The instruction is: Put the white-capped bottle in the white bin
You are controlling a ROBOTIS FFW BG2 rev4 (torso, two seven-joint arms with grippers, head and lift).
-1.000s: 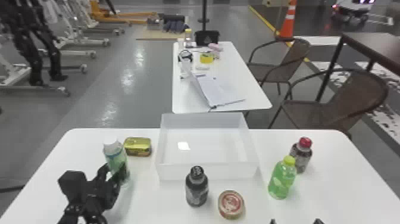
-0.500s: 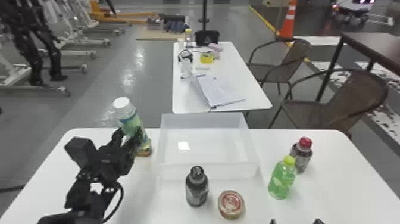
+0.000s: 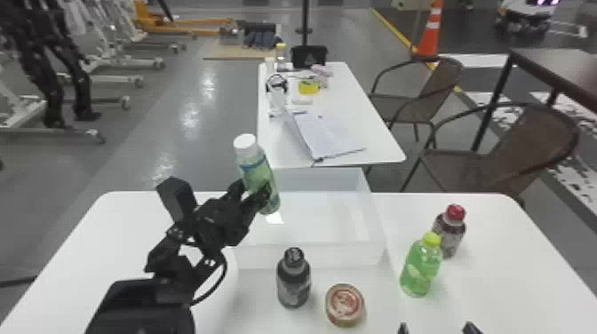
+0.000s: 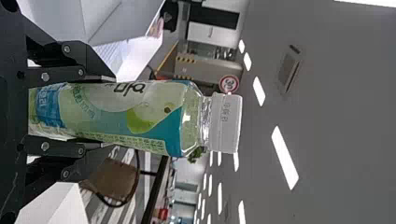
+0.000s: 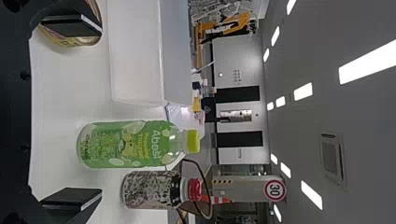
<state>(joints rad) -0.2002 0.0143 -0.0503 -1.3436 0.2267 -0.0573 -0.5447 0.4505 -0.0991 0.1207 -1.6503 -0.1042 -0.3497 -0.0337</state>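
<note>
In the head view my left gripper (image 3: 255,193) is shut on the white-capped bottle (image 3: 255,171), holding it slightly tilted above the left part of the white bin (image 3: 311,255). The left wrist view has the bottle (image 4: 135,116) clamped between both fingers of my left gripper (image 4: 95,114), its white cap pointing away from the gripper. My right gripper (image 3: 437,328) is parked at the bottom edge of the head view. Seen from the right wrist, that gripper (image 5: 72,114) is open, its fingers wide apart with nothing held.
A dark bottle (image 3: 294,280) and a round tin (image 3: 345,305) stand in front of the bin. Right of it are a green bottle (image 3: 421,266) and a red-capped bottle (image 3: 449,232). Another table (image 3: 382,146) with papers lies beyond.
The left arm has lifted the white-capped bottle off the table's left side and carried it right, over the bin. The yellow tin it passed is now hidden. The right gripper has stayed still.
</note>
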